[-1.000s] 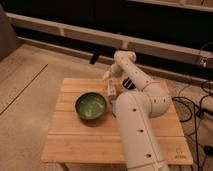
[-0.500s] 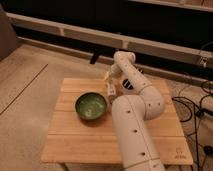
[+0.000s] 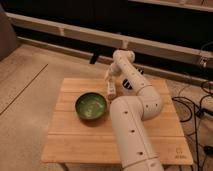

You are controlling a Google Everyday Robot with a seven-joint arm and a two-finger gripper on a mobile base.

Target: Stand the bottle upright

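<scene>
So at this moment the big white arm point(image 3: 134, 120) rose from the near side of the wooden table point(image 3: 75, 137), bent back on itself, and dropped the gripper point(image 3: 107, 79) down over the far half of the tabletop. Honestly I could not tell how far open the gripper was, or whether it actually had hold of anything, since that whole end was one pale blob. Right below the gripper, touching it or as good as, there was a small whitish shape that I took for the bottle point(image 3: 110, 90). It looked like it was more or less on end there, just above or on the wood, but I couldn't say for sure if it was upright or tilted. The green bowl point(image 3: 91, 106) sat below and to the left of the gripper as seen in the camera view, with its rim just beside that whitish shape. On the other side of the gripper, mostly hidden behind the arm, something dark point(image 3: 128, 84) lay on the table, and I couldn't make out what it was. Well off to the right of the gripper, past the table edge, some cables point(image 3: 192, 107) trailed on the floor.
</scene>
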